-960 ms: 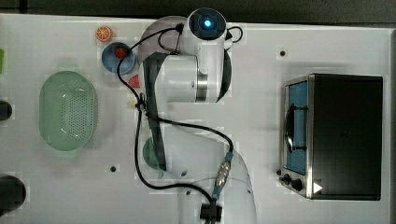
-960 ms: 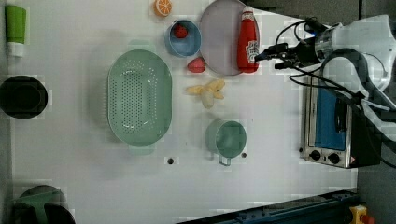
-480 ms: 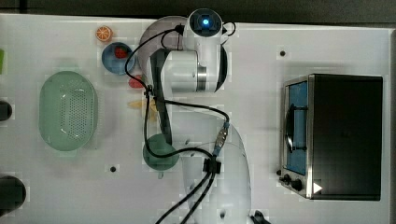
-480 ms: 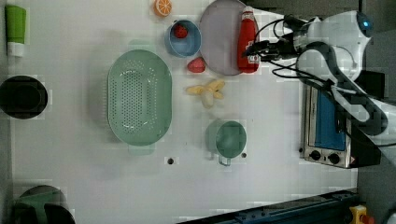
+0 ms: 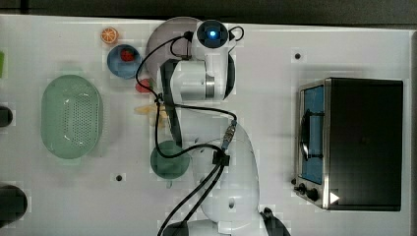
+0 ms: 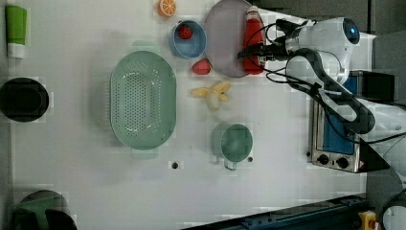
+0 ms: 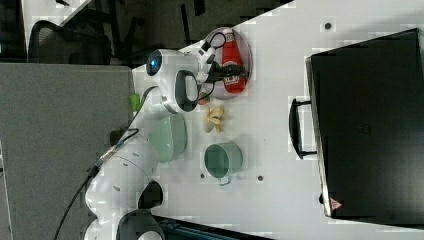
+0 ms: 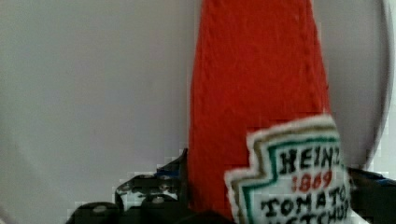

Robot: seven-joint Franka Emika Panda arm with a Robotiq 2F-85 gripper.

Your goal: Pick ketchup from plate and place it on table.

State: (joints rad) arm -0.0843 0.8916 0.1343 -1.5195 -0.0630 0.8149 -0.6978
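Ketchup bottle [image 6: 252,40] flat along the plate's [image 6: 225,38] edge, between the spread fingers of the gripper [image 6: 253,51]

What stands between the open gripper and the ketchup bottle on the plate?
Nothing visible does. The gripper is open and already at the ketchup bottle, which lies on the plate; in the wrist view one finger sits on each side of it.

Bright, even light (blocky compression)
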